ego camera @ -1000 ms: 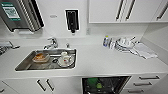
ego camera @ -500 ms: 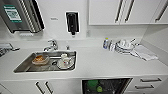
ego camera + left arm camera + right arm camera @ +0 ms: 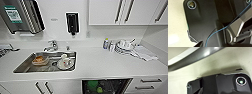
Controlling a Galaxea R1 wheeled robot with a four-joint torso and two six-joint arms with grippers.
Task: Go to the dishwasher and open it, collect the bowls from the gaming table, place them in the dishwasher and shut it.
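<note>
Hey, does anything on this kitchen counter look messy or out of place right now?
Mostly tidy. The white cloth lies crumpled beside the stacked white plates, and used dishes sit in the steel sink. The under-counter dishwasher shows a dark interior with green bowls inside.

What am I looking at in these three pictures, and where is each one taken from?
These come from a wheeled robot with two arms. The head camera looks down on a white kitchen counter. Its sink holds dishes, with a tap behind. Stacked white plates and small bottles stand to the right. Below, the dishwasher is open, with green bowls inside. The other two pictures come from cameras on the wrists: the dark shapes there are the robot's own parts over a pale surface. Nothing is seen held.
</note>
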